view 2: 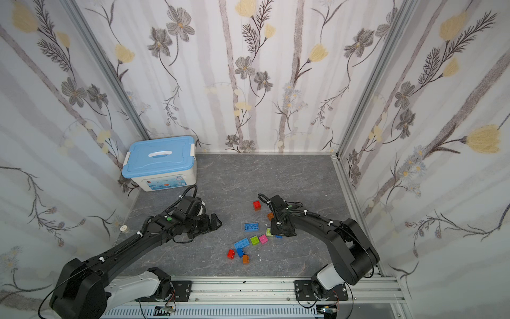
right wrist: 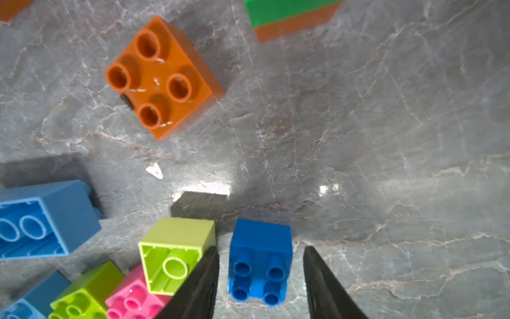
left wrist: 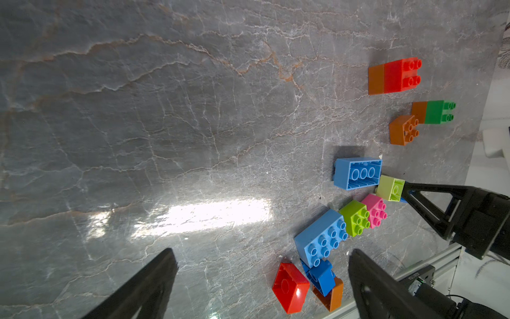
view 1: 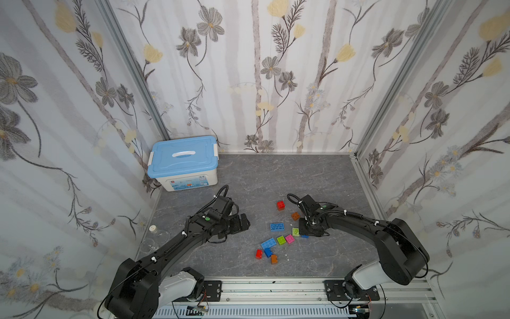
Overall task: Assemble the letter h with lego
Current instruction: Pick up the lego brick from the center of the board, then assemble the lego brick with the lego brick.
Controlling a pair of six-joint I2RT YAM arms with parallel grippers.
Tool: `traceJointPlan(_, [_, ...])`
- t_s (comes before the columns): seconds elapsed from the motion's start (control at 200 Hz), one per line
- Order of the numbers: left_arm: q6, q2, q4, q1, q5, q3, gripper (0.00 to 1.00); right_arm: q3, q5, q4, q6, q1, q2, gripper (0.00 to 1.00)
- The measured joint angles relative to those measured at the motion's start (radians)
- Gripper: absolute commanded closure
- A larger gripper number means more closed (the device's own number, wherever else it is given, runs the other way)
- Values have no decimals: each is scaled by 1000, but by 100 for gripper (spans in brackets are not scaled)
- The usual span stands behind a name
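**Right pincer (right wrist: 260,248) and dark-blue brick (right wrist: 260,261), right wrist view.** The brick stands upright on the grey surface (right wrist: 386,138), directly between the two jaws. A narrow strip of surface shows on each side of it, so the jaws stand partly parted and grip nothing. The brick is cube-like, with no long axis. What matters is its stud axis, which points straight up from the surface, so the jaws face two plain side walls. A lime brick (right wrist: 176,248), upside down, touches the outer face of one jaw and may be dragged along when the jaws move.

The left pincer (left wrist: 262,249) hangs over the surface with its jaws spread wide and empty, well apart from the dark-blue brick — the right arm is plainly the nearer. The rest of the lego (view 1: 281,239) lies loose on the surface between the two arms, mostly single pieces. No h shape can be made out, so the task is judged to be at an early stage — the likely next step is closing on the dark-blue brick.
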State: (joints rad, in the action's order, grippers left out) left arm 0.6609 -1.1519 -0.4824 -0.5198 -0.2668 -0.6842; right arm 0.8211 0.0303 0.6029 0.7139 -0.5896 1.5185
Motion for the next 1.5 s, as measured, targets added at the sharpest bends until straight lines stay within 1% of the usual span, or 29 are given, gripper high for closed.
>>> traceJointPlan(0.07, [0,0,0,0,0,0,0,-2,0,-3,0,0,14,52])
traceJointPlan(0.2, [0,0,0,0,1,1,0,-11,5,-8,-1,0,28,61])
traceJointPlan(0.29, [0,3,-1,0,1,6,0,-11,14,-7,-3,0,23,65])
traceJointPlan(0.46, [0,24,-6,0,5,18,0,19,50,26,-30,0,-34,69])
traceJointPlan(0.649, [1,28,-8,0,11,23,0,132,100,90,-117,3,-45,69])
traceJointPlan(0.764, [1,29,-10,0,12,26,0,235,102,103,-199,14,12,68])
traceJointPlan(0.954, [1,46,-22,0,23,31,0,383,24,157,-401,22,159,69])
traceJointPlan(0.999, [1,51,-24,0,28,34,0,422,18,179,-449,27,198,71])
traceJointPlan(1.159, [0,58,-41,0,28,30,0,521,-4,248,-581,40,297,70])
traceJointPlan(1.319, [-7,58,-50,0,27,18,0,565,-10,300,-660,42,355,68])
traceJointPlan(1.499, [-9,58,-53,0,28,18,0,580,-11,327,-696,46,404,68])
